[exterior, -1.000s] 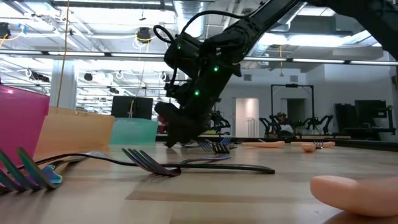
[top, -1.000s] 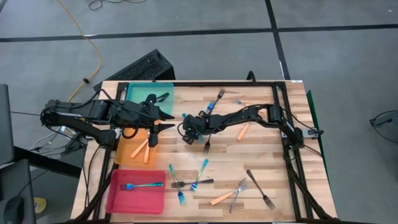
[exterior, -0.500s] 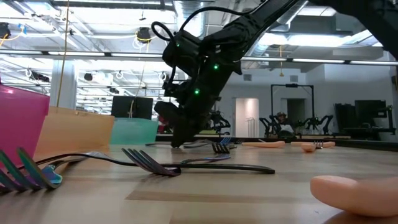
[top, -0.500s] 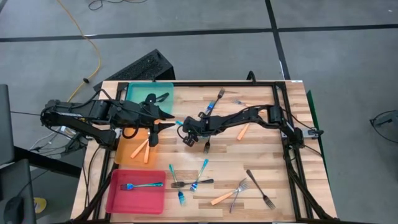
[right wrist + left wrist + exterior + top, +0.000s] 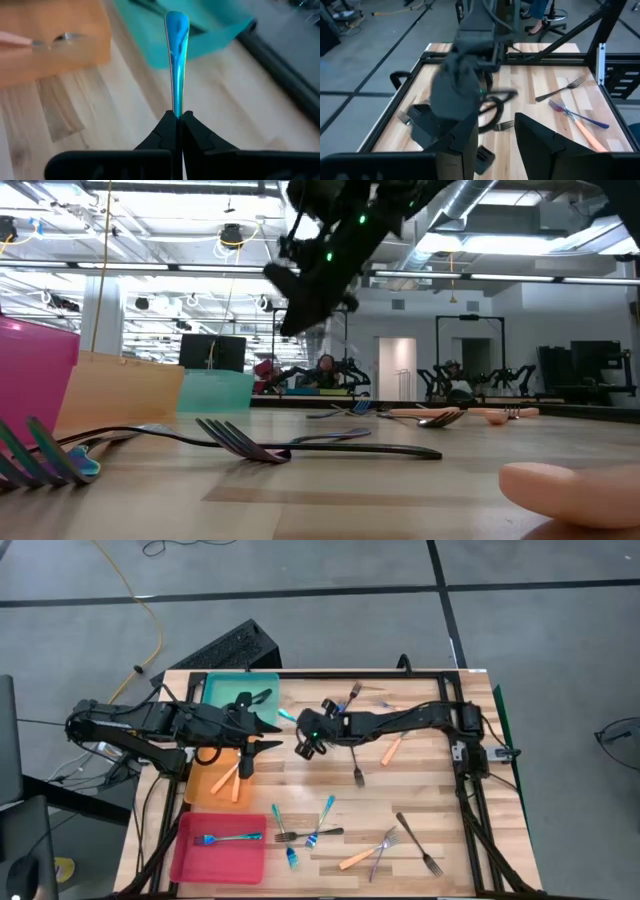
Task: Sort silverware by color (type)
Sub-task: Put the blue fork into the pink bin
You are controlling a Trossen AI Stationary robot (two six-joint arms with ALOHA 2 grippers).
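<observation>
Since the earlier frame the right claw [image 5: 300, 730] has been raised off the counter [image 5: 420, 810], and a dark fork [image 5: 357, 772] that lay close beside it is now seen alone near the counter's middle. That claw is clenched on a blue-handled fork [image 5: 176, 55], pinched low on the shaft so that the handle stands out ahead of the fingers, which suits a drop into a tray. Its handle tip is seen just beside the teal tray's near right corner in the high view [image 5: 287, 715].

The left claw [image 5: 255, 733] is held above the boundary between the teal and orange trays [image 5: 205, 785], its jaws parted and nothing seen between them; it is judged to be waiting clear of the delivery.

Orange-handled forks [image 5: 233, 778] lie in the orange tray, and one blue-handled fork [image 5: 228, 838] lies in the pink tray [image 5: 190, 860] at the near left corner. Unsorted forks remain scattered along the near edge [image 5: 310, 833] and near the far edge [image 5: 350, 697].
</observation>
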